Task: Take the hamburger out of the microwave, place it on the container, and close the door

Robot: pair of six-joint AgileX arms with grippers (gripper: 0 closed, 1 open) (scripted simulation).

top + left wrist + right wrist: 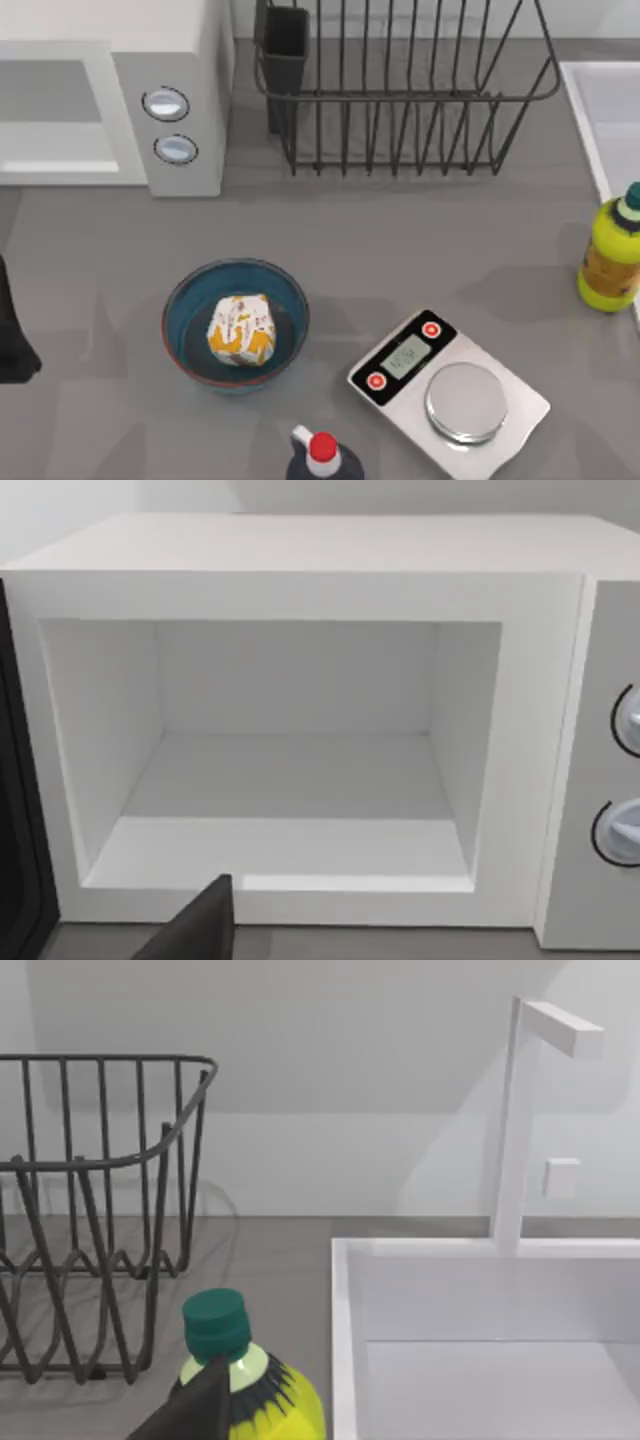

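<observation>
Burger (240,329) down in the bowl (180,300), near the bench's front edge, sitting about centre of the dark inside, nothing else in there. Beside it toward the front right corner, a scale (448,393) with a bare silver plate; a red-capped dark bottle (322,458) right at the front edge. Left arm (12,330) a dark shape at the bench's left edge, fingers' spread impossible to tell; one dark fingertip (200,925) poking into the left wrist view, facing straight into the oven (185,90). Cavity (290,770) wide open and holding nothing, white floor bare. Door (20,810) swung out, seen as a dark slab at the cavity's side, just beside the left claw, so that arm looks the nearer one for the push shut; judging by this, closing is all that remains. Far back, a wire rack (400,90). Right arm parked by the yellow bottle (610,255) at the right edge, next to the sink (480,1340); fingers there, can't tell either
</observation>
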